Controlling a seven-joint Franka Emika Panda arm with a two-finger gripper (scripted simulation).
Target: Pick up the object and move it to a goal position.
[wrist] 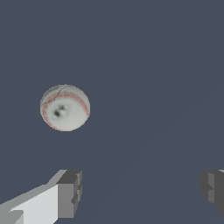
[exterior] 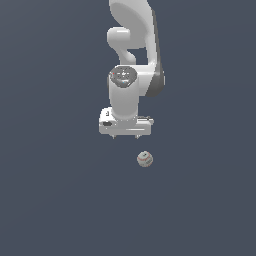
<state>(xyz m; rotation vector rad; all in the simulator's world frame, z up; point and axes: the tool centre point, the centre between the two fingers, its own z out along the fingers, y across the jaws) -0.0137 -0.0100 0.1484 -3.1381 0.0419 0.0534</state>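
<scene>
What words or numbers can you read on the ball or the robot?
None can be read.
The ball has only red stitch lines and a dark smudge, no letters.
The gripper and the arm show no readable label; a small dark mark on the gripper body is too blurred to tell.

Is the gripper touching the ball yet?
Apart. The wrist view shows bare floor between the ball and both fingers of the open gripper; the ball lies outside the gap.
</scene>
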